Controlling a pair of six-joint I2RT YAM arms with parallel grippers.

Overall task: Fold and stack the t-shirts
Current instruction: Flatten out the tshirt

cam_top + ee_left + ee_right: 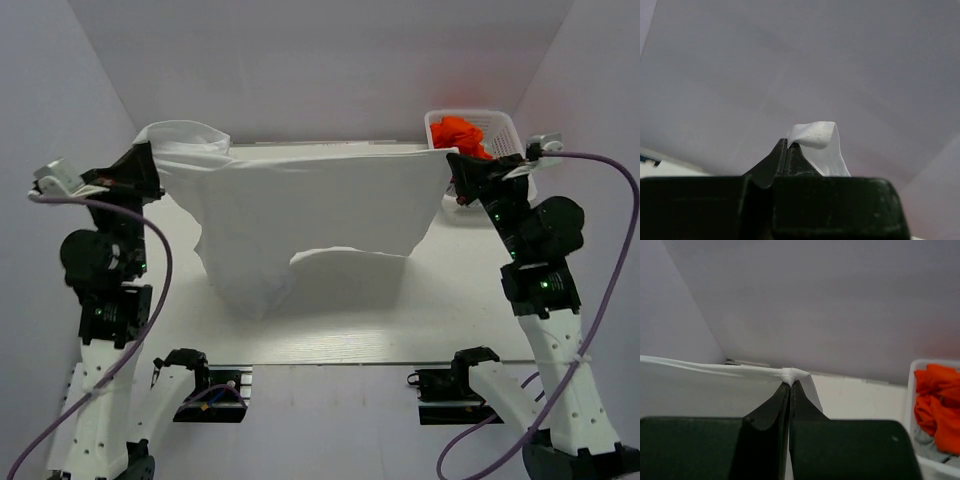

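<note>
**Holding a white t-shirt (310,210) aloft between two clamped grippers**

The left gripper (150,168) and the right gripper (455,165) are both raised above the table (440,320), well apart, with the white t-shirt strung between them. Its top edge runs in a nearly straight, taut line from one gripper to the other. The rest of the cloth hangs below that edge like a curtain.

The lower part hangs unevenly. On the left it drops into a long bunched fold that reaches the table or comes close to it; I cannot tell which. Toward the right the hem is shorter and a flap curls forward. A sleeve loops out beside the left gripper.

In the left wrist view the jaws are pressed together. They pinch a stitched hem of the white cloth at their tips, and the hem folds over to the right. In the right wrist view the jaws are clenched in the same way, nipping a small peak of the shirt. From there its edge stretches off to the left.

The orange t-shirts (458,135) lie crumpled in a white lattice basket (505,125) at the far right of the table, just behind the right gripper.
</note>
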